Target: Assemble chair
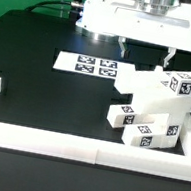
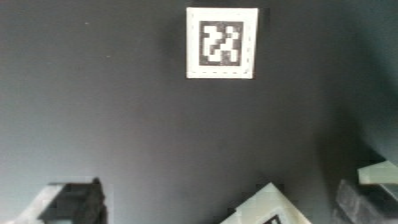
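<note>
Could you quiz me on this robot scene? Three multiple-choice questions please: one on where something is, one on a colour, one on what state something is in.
1. Where do the chair parts lie?
A. on the exterior view's right, beside the border wall
B. on the exterior view's left
C. on top of the marker board

2. What colour is the table top?
A. white
B. black
C. green

3. How is the gripper?
A. shut on a chair part
B. shut and empty
C. open and empty

Answers: 1 A, the tagged white parts are piled at the right. 2 B, the surface is dark black. 3 C, its fingers stand apart above the table with nothing between them.
</note>
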### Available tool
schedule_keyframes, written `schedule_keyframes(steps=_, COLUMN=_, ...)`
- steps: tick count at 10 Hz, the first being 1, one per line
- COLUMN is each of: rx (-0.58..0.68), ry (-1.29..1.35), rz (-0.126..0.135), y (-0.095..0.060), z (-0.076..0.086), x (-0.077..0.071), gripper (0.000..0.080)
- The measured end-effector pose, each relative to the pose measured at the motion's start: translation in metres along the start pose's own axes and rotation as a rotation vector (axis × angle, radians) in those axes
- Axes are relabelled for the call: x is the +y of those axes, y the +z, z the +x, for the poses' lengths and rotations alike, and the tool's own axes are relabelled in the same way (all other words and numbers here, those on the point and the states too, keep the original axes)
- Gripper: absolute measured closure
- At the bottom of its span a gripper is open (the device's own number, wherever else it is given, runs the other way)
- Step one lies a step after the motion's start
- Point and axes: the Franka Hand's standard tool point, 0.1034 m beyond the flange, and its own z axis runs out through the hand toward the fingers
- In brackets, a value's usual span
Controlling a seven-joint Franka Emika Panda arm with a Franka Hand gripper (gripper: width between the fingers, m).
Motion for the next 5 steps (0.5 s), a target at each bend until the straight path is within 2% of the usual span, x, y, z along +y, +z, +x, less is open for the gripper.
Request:
schedule_keyframes(steps=2, rx=-0.001, ry=0.002, rz=-0.002, y=0.001, z=-0.001, x=0.001, gripper=0.0151)
schedule_keyframes(steps=3, rx=0.016, ry=0.027, rz=-0.003, y=0.006, z=-0.004, x=0.012, gripper=0.0151)
schedule_keyframes(steps=4, rx=0.029, ry=0.031, rz=-0.014, y=0.014, z=-0.011, x=0.02, gripper=0.0151)
schedule_keyframes(steps=5, rx=0.044, ry=0.02, rz=-0.027, y=0.024, z=-0.023, x=0.02, gripper=0.0151)
